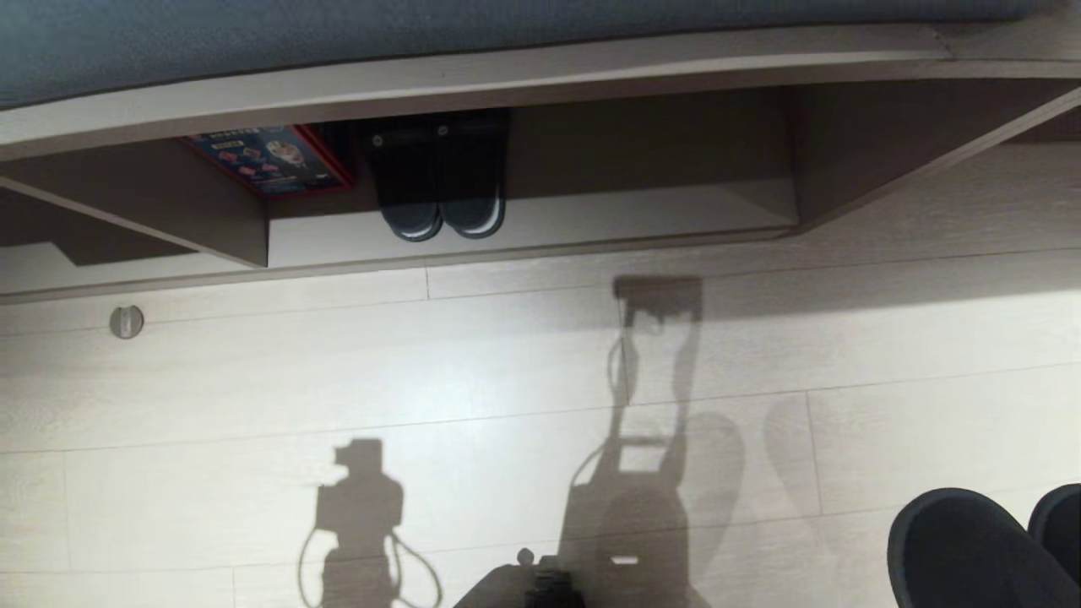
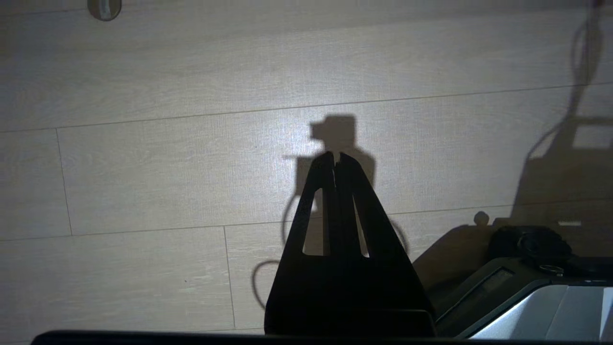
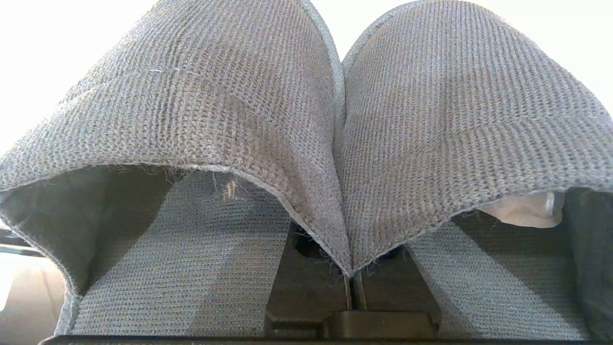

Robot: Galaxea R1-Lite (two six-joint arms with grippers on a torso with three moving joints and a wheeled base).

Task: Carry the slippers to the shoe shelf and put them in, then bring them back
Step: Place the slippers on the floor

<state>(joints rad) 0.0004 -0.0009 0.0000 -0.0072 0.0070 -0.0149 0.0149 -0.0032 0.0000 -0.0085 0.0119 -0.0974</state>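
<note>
- Grey-blue knitted cloth fills the right wrist view: the slippers (image 3: 335,120) sit side by side, inner edges pressed together, toes pointing away from the camera, open backs toward it.
- Right tool (image 3: 352,287) is clamped shut on the slippers, its two dark fingers (image 3: 306,282) close together where the inner edges of the two uppers meet.
- From the head view, the rounded toes of the same pair (image 1: 971,549) show at about 4 o'clock, at the lower right corner, above the pale wood plank floor (image 1: 507,380).
- At 12 o'clock stands the shoe shelf (image 1: 642,224), a low taupe cubby with a paler base board; the slippers are well apart from it, with open floor between.
- Inside the cubby, toward 11 o'clock, a dark pair of slippers with white sole edges (image 1: 439,181) sits toes outward on the base board.
- Just beside that dark pair, further toward 10 o'clock, a red-edged printed box (image 1: 266,160) lies in the cubby.
- A small round metal floor fitting (image 1: 126,322) sits at 9 o'clock.
- Left tool (image 2: 335,160) hangs over bare floor, holding nothing, its black fingertips (image 2: 323,165) closed against each other.
- Shadows of both arms fall on the planks.
</note>
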